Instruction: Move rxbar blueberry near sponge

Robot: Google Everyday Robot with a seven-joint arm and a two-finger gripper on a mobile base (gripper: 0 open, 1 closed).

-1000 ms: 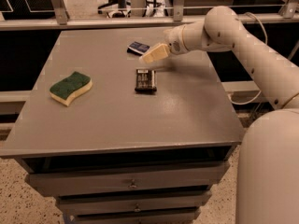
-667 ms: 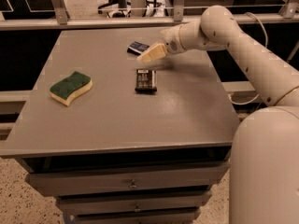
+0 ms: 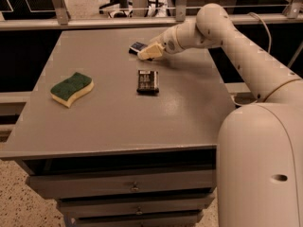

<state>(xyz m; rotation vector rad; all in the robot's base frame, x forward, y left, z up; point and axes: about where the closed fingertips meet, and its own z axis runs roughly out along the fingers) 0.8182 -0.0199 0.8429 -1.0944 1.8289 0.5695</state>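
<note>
The rxbar blueberry, a small flat dark blue bar with a white patch, lies at the far middle of the grey table. My gripper reaches in from the right and sits right at the bar's near right edge, partly covering it. The sponge, dark green on top with pale yellow foam, lies at the left of the table, well apart from the bar.
A black-brown wrapped bar lies in the middle of the table, just in front of the gripper. My white arm spans the right side. A rail runs behind the table. Drawers sit under the front edge.
The gripper has stayed at the blue bar, shifting only slightly. The sponge and both bars have not moved.
</note>
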